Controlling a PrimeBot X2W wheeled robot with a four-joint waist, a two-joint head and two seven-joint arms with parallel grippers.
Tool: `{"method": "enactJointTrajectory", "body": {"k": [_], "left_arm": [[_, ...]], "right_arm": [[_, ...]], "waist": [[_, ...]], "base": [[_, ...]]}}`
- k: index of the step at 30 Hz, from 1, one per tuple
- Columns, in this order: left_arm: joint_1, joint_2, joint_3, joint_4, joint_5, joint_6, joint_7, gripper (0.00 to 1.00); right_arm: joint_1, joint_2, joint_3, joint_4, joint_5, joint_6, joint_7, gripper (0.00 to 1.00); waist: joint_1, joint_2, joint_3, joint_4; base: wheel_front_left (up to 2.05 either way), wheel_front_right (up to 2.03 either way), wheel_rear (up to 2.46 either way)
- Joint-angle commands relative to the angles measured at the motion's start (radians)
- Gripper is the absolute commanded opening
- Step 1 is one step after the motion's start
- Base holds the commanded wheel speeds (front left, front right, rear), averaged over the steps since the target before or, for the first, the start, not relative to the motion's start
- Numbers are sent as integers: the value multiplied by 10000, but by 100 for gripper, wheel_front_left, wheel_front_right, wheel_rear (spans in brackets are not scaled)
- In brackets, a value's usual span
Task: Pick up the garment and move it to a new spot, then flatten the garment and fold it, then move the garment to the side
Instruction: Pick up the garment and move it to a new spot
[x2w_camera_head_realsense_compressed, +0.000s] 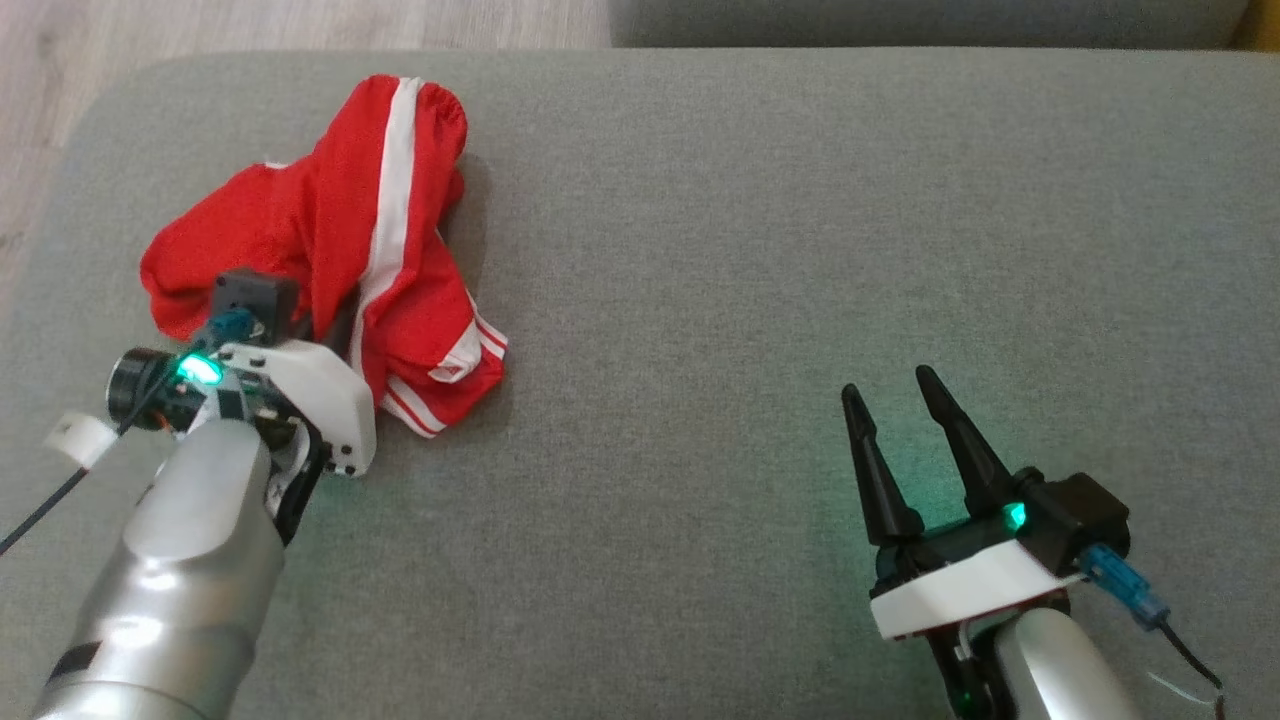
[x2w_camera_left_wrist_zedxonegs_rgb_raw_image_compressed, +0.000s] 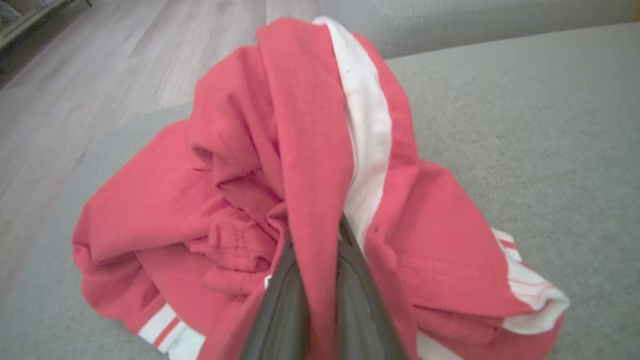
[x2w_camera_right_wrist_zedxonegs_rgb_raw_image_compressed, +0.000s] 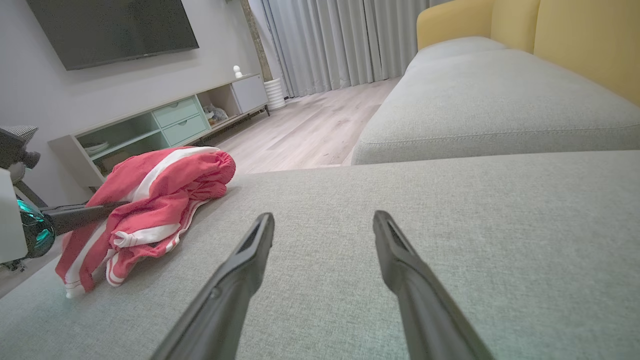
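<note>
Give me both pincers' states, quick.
Left pincer: closed on the red garment.
Right pincer: open, holding nothing.

Grey seat cushion (x2w_camera_head_realsense_compressed: 760, 200) is spanning the foreground, its fabric lying flat. Second grey cushion (x2w_camera_right_wrist_zedxonegs_rgb_raw_image_compressed: 490, 100) is sitting just behind it, with a narrow gap running between them. Yellow backrest (x2w_camera_right_wrist_zedxonegs_rgb_raw_image_compressed: 585, 40) is rising along its far side. Pale wood floor (x2w_camera_right_wrist_zedxonegs_rgb_raw_image_compressed: 310, 130) is running off past both. Dark TV (x2w_camera_right_wrist_zedxonegs_rgb_raw_image_compressed: 115, 27) is hanging on the wall (x2w_camera_right_wrist_zedxonegs_rgb_raw_image_compressed: 50, 95), with a low console (x2w_camera_right_wrist_zedxonegs_rgb_raw_image_compressed: 125, 137) with green drawers (x2w_camera_right_wrist_zedxonegs_rgb_raw_image_compressed: 177, 120) standing under it and a small white figure (x2w_camera_right_wrist_zedxonegs_rgb_raw_image_compressed: 237, 71) sitting on top. Grey curtains (x2w_camera_right_wrist_zedxonegs_rgb_raw_image_compressed: 340, 45) are hanging at the far end, a white ribbed cylinder (x2w_camera_right_wrist_zedxonegs_rgb_raw_image_compressed: 275, 93) standing at their foot.
</note>
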Motion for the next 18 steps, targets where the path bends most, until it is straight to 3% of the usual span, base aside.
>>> {"method": "enactJointTrajectory", "body": {"k": [1,10,18], "left_arm": [[-677,515,184,-261,-136,17,-416,0],[-1504,593,-250,-1613,-627,16,-2550,0],[-1859,727,-539,-3494,-1191,16,-2741,0]], "right_arm": [[-262,-47,188,-262,-7,-7,-111,100],[-8,-47,106,-214,107,-7,-111,100],[157,-47,197,-225,261,-7,-111,100]], "waist": [[-1,0,-136,6],[-1,0,-869,175],[-1,0,-1318,-17]], "base": [[0,0,0],[0,0,0],[0,0,0]]}}
